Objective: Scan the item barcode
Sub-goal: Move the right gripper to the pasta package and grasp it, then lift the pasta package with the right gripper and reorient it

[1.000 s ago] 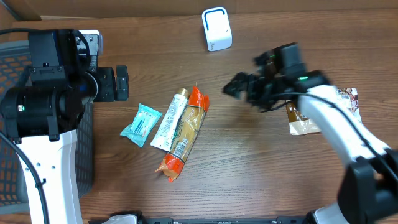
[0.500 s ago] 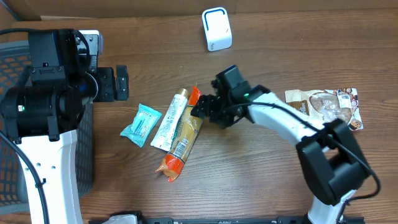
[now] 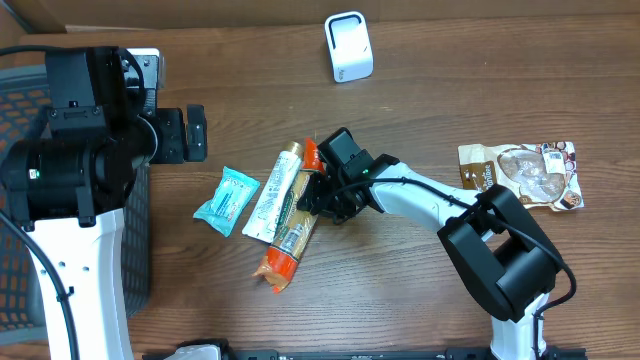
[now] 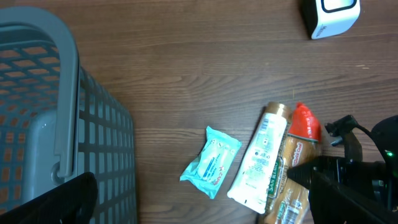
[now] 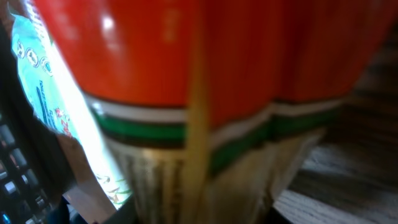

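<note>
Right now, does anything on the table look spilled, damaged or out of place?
Nothing stands out. The orange-ended pack and the white tube lie slanted, side by side and touching. The teal packet and the brown bag lie flat and look intact. No spill anywhere.

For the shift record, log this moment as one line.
phase: pickup | right gripper: at top end of orange-ended packet, grip unconfirmed | left gripper: open, empty | white scanner: nothing in front of it
</note>
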`<state>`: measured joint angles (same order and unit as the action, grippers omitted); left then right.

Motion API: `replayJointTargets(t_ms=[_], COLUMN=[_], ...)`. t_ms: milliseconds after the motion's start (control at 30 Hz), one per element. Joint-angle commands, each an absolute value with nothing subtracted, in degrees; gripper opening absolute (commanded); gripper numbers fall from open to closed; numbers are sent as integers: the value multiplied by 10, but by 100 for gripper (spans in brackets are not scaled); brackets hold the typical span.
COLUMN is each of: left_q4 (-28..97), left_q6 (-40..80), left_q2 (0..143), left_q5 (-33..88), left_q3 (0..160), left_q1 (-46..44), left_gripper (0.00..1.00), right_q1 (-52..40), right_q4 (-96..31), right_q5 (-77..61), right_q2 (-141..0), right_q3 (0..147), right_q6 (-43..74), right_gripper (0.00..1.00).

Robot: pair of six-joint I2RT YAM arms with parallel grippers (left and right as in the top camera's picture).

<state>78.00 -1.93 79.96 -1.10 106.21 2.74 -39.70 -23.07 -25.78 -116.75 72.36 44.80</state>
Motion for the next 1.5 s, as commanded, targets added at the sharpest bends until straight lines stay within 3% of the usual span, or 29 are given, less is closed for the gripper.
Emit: replayJointTargets(t_ms=[0, 200, 400, 500, 633, 733, 767, 833, 1033, 1267, 1333, 1467], left_q4=[778, 778, 778, 778, 778, 778, 778, 778, 778, 778, 778, 778], left_q6=[-30, -30, -30, -30, -30, -30, -30, -30, -30, -30, -30, -30], left_q2=[804, 804, 804, 804, 804, 804, 804, 804, 804, 804, 804, 804], left_q5=[-15, -15, -15, -15, -15, -15, -15, -15, -15, -15, -15, -15], left_q3=[1066, 1066, 1066, 1066, 1066, 1066, 1066, 1066, 1066, 1066, 1066, 1066], left_q1=[30, 30, 30, 30, 30, 30, 30, 30, 30, 30, 30, 30], left_gripper=[99, 99, 99, 100, 99, 99, 100, 99, 99, 99, 99, 99], right_q1=[-398, -386, -386, -387, -390, -402, -406, -415, -414, -380, -371, -337], right_q4=[-241, -368, -624, -686, -697, -690, -685, -671, -668, -712, -711, -705], right_q5=[-240, -221, -15, 53, 54, 36, 23, -22, -76, -76, -83, -92], right_q2=[-1180, -1151, -1131, -1131, -1142, -1160, -1162, -1165, -1165, -1164, -1164, -1164], right_q3=[722, 787, 917, 947, 934, 930, 930, 930, 931, 931, 931, 931], right_q6=[411, 285, 205, 182, 164, 159, 154, 131, 130, 130, 130, 110], right_gripper=[23, 22, 22, 23, 25, 42, 54, 61, 60, 35, 35, 51])
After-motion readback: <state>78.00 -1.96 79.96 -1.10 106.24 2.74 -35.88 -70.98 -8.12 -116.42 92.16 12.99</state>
